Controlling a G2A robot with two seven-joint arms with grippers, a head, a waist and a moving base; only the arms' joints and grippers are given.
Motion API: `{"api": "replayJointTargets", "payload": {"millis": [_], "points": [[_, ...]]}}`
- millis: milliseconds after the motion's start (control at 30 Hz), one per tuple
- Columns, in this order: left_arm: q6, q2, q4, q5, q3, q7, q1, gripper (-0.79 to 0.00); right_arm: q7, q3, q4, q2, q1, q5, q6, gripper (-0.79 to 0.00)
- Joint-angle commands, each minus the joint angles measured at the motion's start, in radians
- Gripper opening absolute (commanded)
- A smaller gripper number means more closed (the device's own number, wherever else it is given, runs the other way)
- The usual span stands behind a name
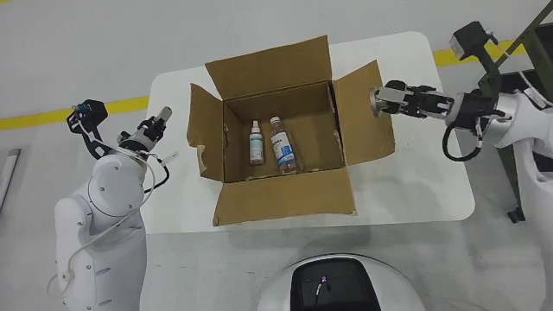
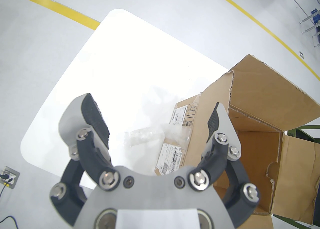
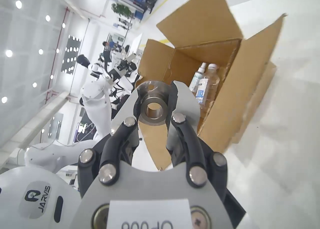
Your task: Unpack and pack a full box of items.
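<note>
Metal ring [image 3: 153, 109] clamped in right end effector [image 3: 155, 101].

Box [image 1: 285, 197] top open; bottles [image 1: 282, 149] occupy middle, floor beside apparently free.

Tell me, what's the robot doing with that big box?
It's moving things in or out of an open cardboard box on a white table; which way can't be told. Its right gripper is shut on a metal ring, held by the box's side flap. Its left gripper is open and empty beside the box's other side. A spray bottle and a clear bottle lie inside the box.
</note>
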Motion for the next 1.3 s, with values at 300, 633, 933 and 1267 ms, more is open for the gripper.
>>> {"api": "replayJointTargets", "payload": {"millis": [300, 633, 933, 1267], "points": [[0.000, 0.000, 0.000, 0.000, 0.000, 0.000, 0.000, 0.000, -0.038, -0.480, 0.218, -0.035, 0.236, -0.347, -0.024, -0.785], [0.000, 0.000, 0.000, 0.000, 0.000, 0.000, 0.000, 0.000, -0.111, -0.828, 0.416, -0.110, 0.430, -0.702, 0.026, -0.785], [0.000, 0.000, 0.000, 0.000, 0.000, 0.000, 0.000, 0.000, -0.116, -0.986, 0.569, -0.180, 0.510, -0.815, 0.054, -0.785], [0.000, 0.000, 0.000, 0.000, 0.000, 0.000, 0.000, 0.000, -0.128, -1.038, 0.714, -0.239, 0.542, -0.817, 0.035, -0.640]]}}
